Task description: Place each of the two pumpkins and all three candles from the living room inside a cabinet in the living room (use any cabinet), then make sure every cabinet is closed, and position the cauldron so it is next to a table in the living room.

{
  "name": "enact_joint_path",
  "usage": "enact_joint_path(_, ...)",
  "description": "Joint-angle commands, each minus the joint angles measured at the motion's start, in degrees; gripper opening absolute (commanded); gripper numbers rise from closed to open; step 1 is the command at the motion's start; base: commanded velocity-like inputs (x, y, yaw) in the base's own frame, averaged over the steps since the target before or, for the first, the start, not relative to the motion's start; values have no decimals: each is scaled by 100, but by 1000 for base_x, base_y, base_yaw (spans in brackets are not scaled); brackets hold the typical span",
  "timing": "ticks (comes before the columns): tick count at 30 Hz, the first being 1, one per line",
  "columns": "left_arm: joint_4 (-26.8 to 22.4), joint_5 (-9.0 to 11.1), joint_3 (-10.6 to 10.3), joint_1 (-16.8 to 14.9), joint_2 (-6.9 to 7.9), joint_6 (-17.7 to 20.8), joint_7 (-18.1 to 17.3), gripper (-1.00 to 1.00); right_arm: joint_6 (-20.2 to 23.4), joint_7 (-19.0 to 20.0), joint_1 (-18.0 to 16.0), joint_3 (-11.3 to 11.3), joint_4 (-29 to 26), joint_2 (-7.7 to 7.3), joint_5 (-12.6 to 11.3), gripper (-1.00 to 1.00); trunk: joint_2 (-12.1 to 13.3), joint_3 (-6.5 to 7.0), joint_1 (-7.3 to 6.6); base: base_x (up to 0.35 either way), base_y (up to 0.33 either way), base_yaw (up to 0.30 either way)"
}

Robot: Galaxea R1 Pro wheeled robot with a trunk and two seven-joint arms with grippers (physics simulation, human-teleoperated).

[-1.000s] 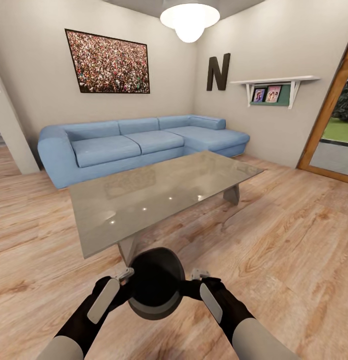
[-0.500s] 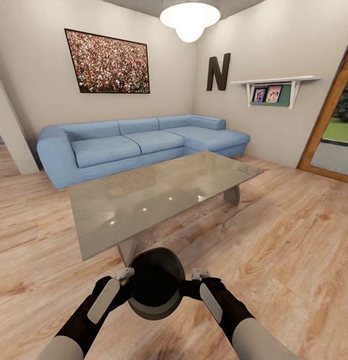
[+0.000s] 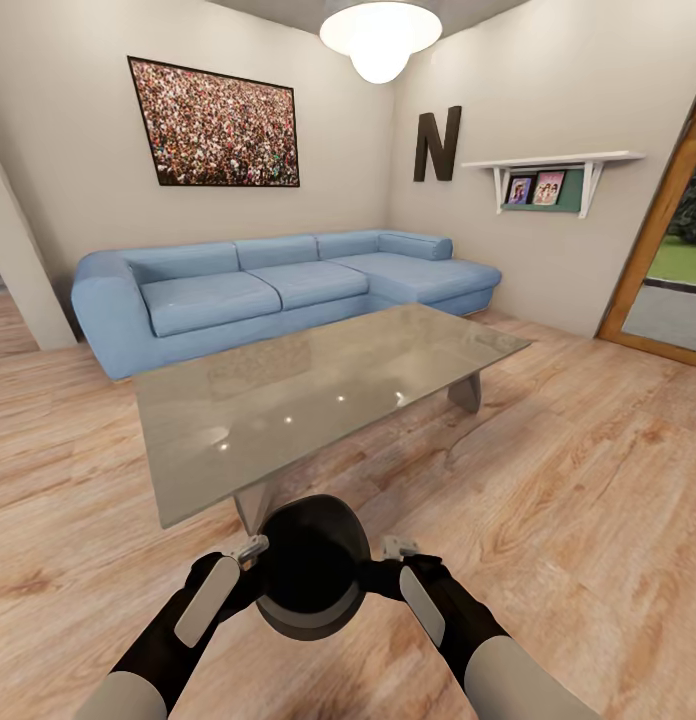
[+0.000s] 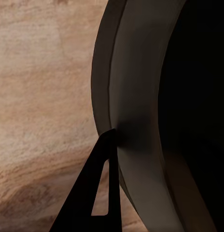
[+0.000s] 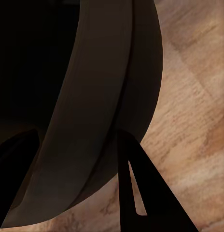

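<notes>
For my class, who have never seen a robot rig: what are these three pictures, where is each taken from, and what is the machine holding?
These are simulator renders from a wheeled, two-armed robot. The large picture comes from its head camera, looking down over both arms into a living room. The left tool and right tool grip opposite sides of a black cauldron's rim, above the wooden floor. Ahead stands a low grey table with a bare glossy top, then a blue sofa. The two small pictures come from cameras near each tool: each shows a dark finger against the cauldron's rim.
</notes>
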Motion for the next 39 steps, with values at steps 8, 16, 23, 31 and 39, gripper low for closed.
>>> enact_joint_path(8, -227, 377, 65, -6, 3, -63, -241, -100, 14, 133, -2, 6, -12, -4, -239, -100, -3, -6, -2, 28, 0, 0)
enact_joint_path(16, -227, 377, 63, -6, 0, -63, -241, -100, 19, 133, -2, 6, -13, -4, -241, -100, -3, -6, -2, 116, 0, 0)
enact_joint_path(23, -227, 377, 65, -6, -3, -63, -241, -100, 22, 133, -2, 6, -14, -4, -240, -100, -3, -6, -2, 38, 0, 0)
enact_joint_path(31, -227, 377, 65, -6, -4, -63, -241, -100, 22, 133, -2, 6, -14, -4, -241, -100, -3, -6, -2, 36, 0, 0)
enact_joint_path(39, -234, 377, 65, -6, -6, -63, -241, -100, 22, 223, -2, 6, -15, -5, -237, -100, -3, -6, -2, 1, 0, 0)
